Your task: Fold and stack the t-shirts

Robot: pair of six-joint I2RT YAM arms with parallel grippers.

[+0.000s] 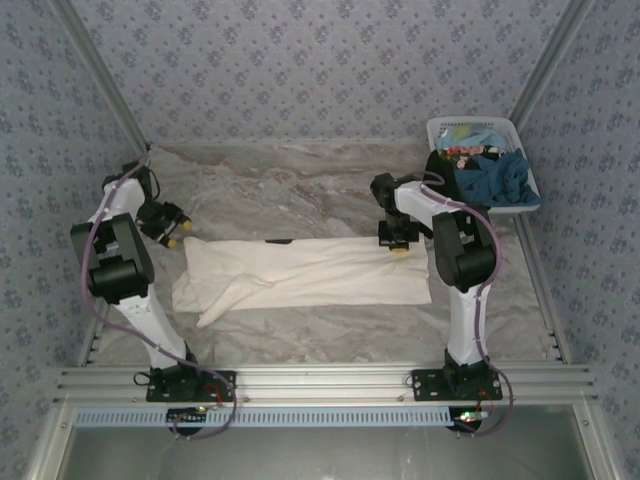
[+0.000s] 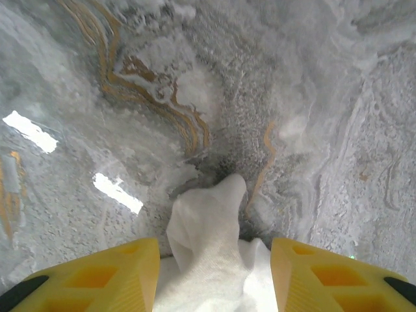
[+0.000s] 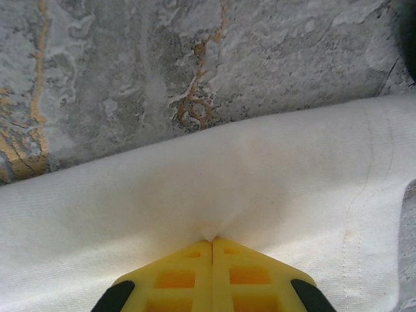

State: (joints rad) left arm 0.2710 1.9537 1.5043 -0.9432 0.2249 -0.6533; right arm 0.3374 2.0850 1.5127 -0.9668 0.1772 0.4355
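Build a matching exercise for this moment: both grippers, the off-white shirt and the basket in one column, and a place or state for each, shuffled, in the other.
Things
1. left gripper
2. right gripper
3. off-white shirt
4. basket

Places and states
A. at the far right corner, with blue and dark clothes in it
B. shut, pinching the shirt's edge
C. open, with a corner of cloth in the gap
D. lying in a long strip across the middle of the table

Pairs: 1-C, 2-B, 3-D, 4-A

T-shirt [image 1: 320, 272] on table [image 1: 300, 190], center; basket [image 1: 470, 124] (more shirts [image 1: 495, 175] in it) at far-R corner.
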